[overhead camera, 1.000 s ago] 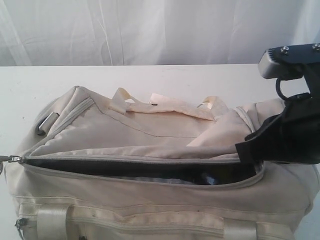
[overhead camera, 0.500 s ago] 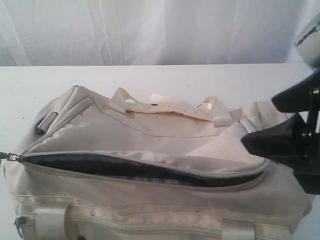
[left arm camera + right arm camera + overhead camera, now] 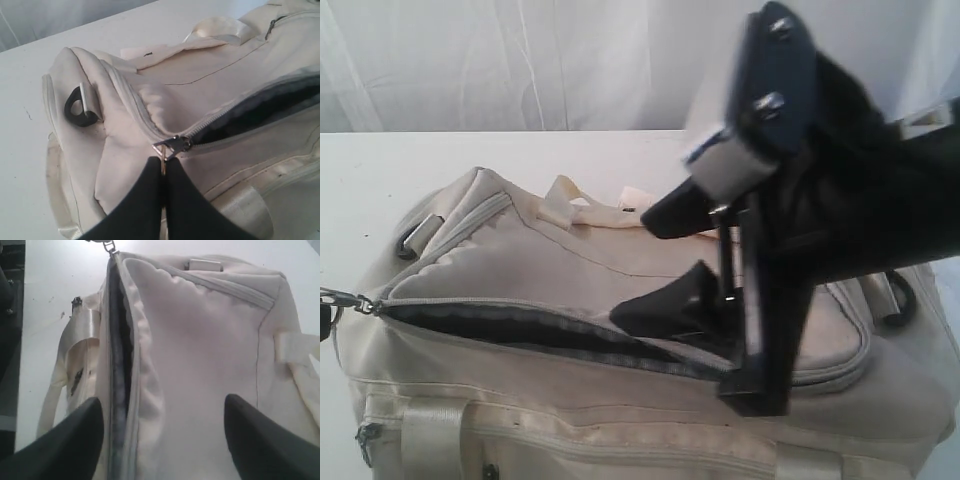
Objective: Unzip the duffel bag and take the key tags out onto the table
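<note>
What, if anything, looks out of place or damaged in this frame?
Nothing stands out. The bag sits on the table with its zip open. The left gripper pinches the zip pull; the right gripper hangs open above the bag. No key tags show.

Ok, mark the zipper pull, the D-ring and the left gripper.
zipper pull [image 3: 171, 145], left wrist view, on its metal slider body.
D-ring [image 3: 82, 120], left wrist view, on the ring's black curved edge.
left gripper [image 3: 162, 167], left wrist view, where the fingertips meet.
</note>
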### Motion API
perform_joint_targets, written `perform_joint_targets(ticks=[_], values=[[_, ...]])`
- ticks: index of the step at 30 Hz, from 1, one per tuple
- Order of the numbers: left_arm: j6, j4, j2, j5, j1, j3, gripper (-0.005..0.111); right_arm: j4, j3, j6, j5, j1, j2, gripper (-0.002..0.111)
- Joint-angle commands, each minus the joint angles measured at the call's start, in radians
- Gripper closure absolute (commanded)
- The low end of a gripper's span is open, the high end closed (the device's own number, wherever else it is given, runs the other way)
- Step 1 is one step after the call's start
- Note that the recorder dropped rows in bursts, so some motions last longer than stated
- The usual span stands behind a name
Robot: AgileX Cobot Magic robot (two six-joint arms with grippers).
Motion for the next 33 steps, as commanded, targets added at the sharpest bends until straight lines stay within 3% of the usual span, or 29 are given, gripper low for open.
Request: perform_joint_targets(ticks=[1,5,10,14,19,27,33], values=[[0.007,0.036,-0.013,-0.027,0.003,-0.012,0.107,0.025,-0.004,-0.087,-0.292,0.147,0.125,0.045],[0.007,0.036,-0.013,-0.035,0.003,-0.012,0.107,0.037,-0.013,-0.087,-0.533,0.268,0.255,0.045],[0.007,0.034,-0.013,-0.037,0.003,-0.012,0.107,0.033,-0.056,-0.114,-0.596,0.351,0.356,0.046],[0.007,0.034,-0.013,-0.050,0.003,-0.012,0.107,0.033,-0.120,-0.114,-0.626,0.395,0.402,0.068],[0.007,0.085,-0.013,-0.035,0.003,-0.012,0.107,0.033,-0.137,-0.114,-0.606,0.408,0.415,0.107],[-0.063,0.230,-0.011,0.184,0.003,-0.012,0.107,0.025,-0.137,-0.142,-0.491,0.408,0.375,0.108],[-0.097,0.296,-0.011,0.154,0.003,-0.012,0.107,0.023,-0.137,-0.159,-0.455,0.408,0.334,0.108]])
